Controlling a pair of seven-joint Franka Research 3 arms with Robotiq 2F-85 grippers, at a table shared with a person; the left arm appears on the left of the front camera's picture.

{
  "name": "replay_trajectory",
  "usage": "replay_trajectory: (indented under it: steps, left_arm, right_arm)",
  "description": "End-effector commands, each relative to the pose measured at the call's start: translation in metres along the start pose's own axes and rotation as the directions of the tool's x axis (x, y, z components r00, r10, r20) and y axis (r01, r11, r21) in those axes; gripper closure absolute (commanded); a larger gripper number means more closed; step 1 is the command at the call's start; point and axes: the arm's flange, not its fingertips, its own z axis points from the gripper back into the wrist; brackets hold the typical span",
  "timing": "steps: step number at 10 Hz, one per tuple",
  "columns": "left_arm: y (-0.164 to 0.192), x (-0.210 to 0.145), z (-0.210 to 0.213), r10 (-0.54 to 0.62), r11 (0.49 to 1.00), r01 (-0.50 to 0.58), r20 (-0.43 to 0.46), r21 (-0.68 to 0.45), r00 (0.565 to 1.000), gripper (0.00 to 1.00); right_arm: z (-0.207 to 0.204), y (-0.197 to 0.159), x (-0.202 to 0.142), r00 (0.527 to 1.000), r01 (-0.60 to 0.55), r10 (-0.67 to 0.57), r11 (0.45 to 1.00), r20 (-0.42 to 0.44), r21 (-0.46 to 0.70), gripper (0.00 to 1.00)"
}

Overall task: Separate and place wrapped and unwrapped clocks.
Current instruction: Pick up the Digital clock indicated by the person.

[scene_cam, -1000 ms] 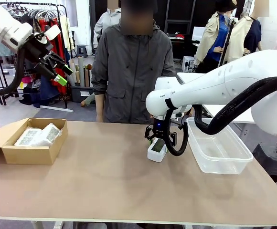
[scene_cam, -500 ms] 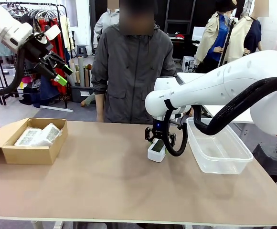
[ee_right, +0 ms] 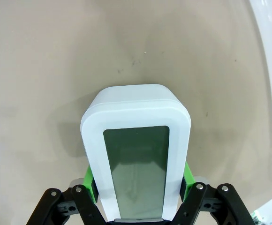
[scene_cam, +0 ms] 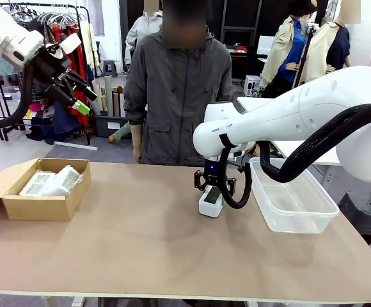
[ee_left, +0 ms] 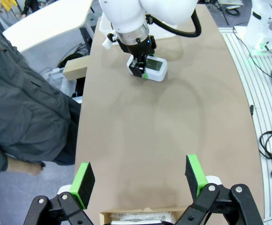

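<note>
A bare white digital clock [scene_cam: 210, 202] [ee_right: 136, 140] with a grey-green screen sits on the brown table, right of the middle. My right gripper [scene_cam: 212, 189] [ee_right: 138, 185] is shut on this clock, green pads pressing both long sides. The clock [ee_left: 154, 66] also shows far off in the left wrist view. Two whitish bubble-wrapped clocks [scene_cam: 51, 181] lie in the cardboard box [scene_cam: 39, 207] at the table's left. My left gripper [scene_cam: 77, 94] [ee_left: 140, 180] hangs open high above the box, with nothing between its fingers.
A clear plastic tub [scene_cam: 292, 203] stands at the table's right, close beside the held clock. A person in a grey jacket [scene_cam: 176, 89] stands at the far edge. The table [scene_cam: 141, 256] has wide bare room across its middle and front.
My right gripper has shut on the bare clock. The left arm has not moved.
</note>
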Motion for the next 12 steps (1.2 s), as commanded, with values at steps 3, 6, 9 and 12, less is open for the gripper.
replay_trajectory:
  steps: [3, 6, 9, 12]
  left_arm:
    - [-0.001, 0.001, 0.001, -0.002, 1.000, 0.002, 0.000, -0.005, 1.000, 0.00]
    - [-0.001, 0.001, 0.001, -0.002, 1.000, 0.002, 0.000, -0.005, 1.000, 0.00]
    - [-0.001, 0.001, 0.001, -0.002, 1.000, 0.002, 0.000, -0.005, 1.000, 0.00]
    - [-0.001, 0.001, 0.001, -0.002, 1.000, 0.002, 0.000, -0.005, 1.000, 0.00]
  right_arm:
    - [0.042, -0.022, -0.014, 0.986, -0.149, 0.156, 0.982, 0.055, -0.116, 1.00]
    - [0.076, -0.035, -0.037, 0.950, -0.283, 0.298, 0.947, 0.091, -0.150, 1.00]
    - [0.118, -0.053, -0.057, 0.888, -0.422, 0.444, 0.889, 0.117, -0.176, 1.00]
    - [0.163, -0.062, -0.075, 0.797, -0.559, 0.588, 0.805, 0.138, -0.201, 1.00]
